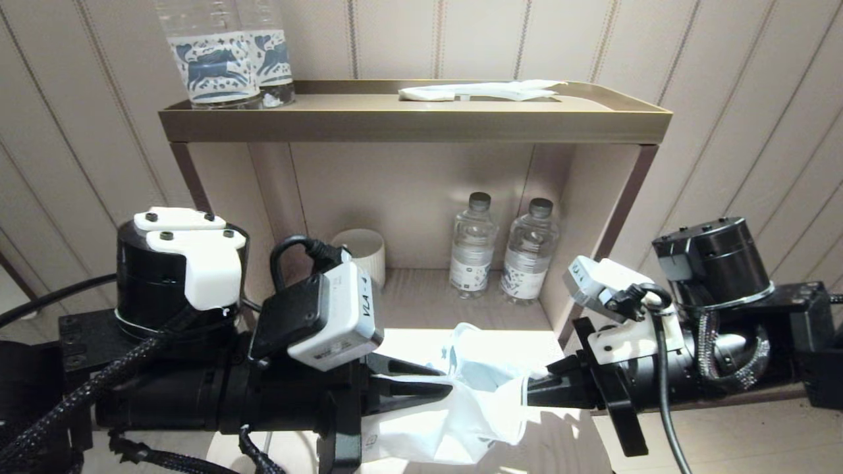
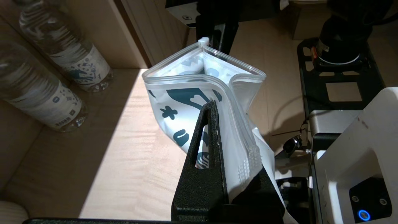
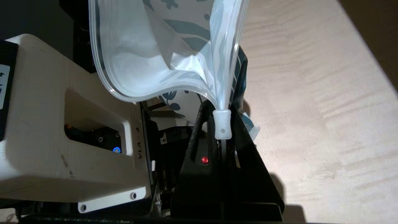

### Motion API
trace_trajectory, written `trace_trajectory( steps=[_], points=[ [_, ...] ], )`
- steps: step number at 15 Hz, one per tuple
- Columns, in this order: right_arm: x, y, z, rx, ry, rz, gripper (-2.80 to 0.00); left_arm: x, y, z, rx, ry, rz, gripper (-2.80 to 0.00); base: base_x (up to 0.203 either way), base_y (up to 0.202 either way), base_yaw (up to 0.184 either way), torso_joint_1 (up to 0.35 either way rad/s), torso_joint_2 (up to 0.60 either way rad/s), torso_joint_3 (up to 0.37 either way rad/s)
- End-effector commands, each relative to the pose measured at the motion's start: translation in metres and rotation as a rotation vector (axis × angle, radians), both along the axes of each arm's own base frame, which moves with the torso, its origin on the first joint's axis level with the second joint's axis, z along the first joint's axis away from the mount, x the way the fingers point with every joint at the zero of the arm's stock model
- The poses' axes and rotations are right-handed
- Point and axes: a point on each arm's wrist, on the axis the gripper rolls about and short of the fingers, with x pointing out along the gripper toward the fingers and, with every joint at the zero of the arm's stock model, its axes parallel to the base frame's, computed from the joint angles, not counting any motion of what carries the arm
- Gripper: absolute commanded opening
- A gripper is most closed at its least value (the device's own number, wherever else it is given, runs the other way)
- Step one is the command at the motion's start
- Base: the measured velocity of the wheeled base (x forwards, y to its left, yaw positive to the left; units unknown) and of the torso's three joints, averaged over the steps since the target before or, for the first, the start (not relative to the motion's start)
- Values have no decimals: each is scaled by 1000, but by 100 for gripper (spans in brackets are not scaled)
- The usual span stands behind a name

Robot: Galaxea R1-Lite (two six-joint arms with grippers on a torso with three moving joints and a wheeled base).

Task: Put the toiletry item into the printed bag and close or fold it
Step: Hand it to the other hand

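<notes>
Pinching opposite ends of the printed bag (image 1: 477, 395), left end effector (image 1: 438, 388) and right end effector (image 1: 537, 392) hold thin, limp, slippery film; grip the stiffer zip rim.

Glossy translucent plastic printed bag (image 2: 192, 102), matt brushed-metal shelf tray (image 1: 415, 122), pale wood-grain tabletop (image 3: 311, 93), clear plastic bottles (image 1: 473, 247)

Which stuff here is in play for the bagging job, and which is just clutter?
In play:
printed bag, mouth open
left end effector, clamped on the bag
right end effector, clamped at its zip slider

Clutter:
two bottles in the cubby
white cup
top-shelf bottles
white packet
</notes>
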Motion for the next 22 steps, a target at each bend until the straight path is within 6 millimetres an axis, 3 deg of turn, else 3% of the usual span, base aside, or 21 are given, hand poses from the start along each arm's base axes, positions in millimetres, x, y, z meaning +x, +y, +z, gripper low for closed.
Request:
trace_trajectory(
  steps=[1,2,3,9,14,22],
  points=[
    [-6,-5,3,-3,4,-4,-280,-5,8,12,-34,-35,4,-280,0,0,0,0,0,0],
    [-6,-4,2,-6,-2,-6,-280,-6,8,12,-34,-35,3,-280,0,0,0,0,0,0],
    [-6,-5,2,-8,-6,-9,0,-6,8,10,-27,-30,4,-280,0,0,0,0,0,0],
    [-5,-5,0,-11,-1,-8,0,-8,8,3,-10,-13,-8,-280,0,0,0,0,0,0],
    [-3,-3,-12,-30,16,20,0,-10,9,11,-35,-29,-11,-280,0,0,0,0,0,0],
    [9,-7,-8,65,58,101,0,-21,21,23,-97,22,-52,-280,0,0,0,0,0,0]
  ],
)
